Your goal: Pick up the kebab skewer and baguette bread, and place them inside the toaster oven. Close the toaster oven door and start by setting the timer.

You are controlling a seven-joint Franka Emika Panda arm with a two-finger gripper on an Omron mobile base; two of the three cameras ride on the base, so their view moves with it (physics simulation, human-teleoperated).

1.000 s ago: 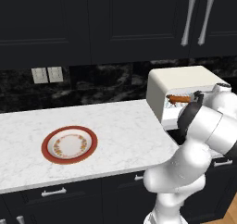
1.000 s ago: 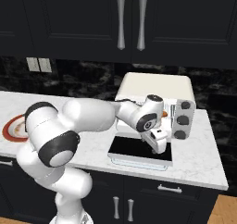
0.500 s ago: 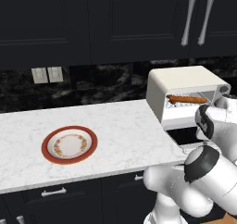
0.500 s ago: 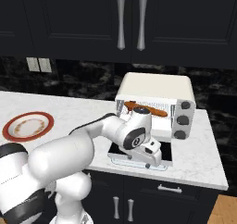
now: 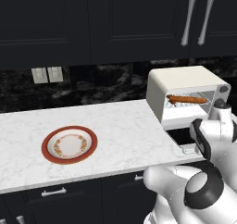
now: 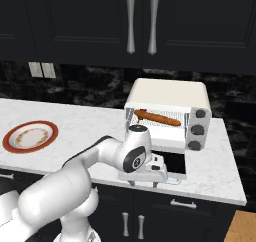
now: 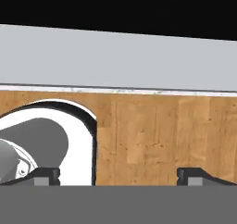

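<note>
Baguette bread (image 6: pixel 159 118) on toaster oven (image 6: pixel 167 93) rack — door (image 6: pixel 172 162) down; pincer (image 7: pixel 118 176) spread wide, empty.

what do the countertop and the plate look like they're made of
The countertop looks like polished white marble or marble-look stone: pale surface with faint grey veining. The plate looks like glazed ceramic: smooth cream centre, floral ring, solid red rim. Being rendered, both are guesses.

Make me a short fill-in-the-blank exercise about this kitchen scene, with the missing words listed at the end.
1. The baguette bread lies on the wire rack inside the ______.
2. The toaster oven door is folded ______.
3. The plate on the counter has a ______ rim.
4. In the hand view, the gripper has its fingertips spread ______.

Missing words: toaster oven; open; red; apart
</note>
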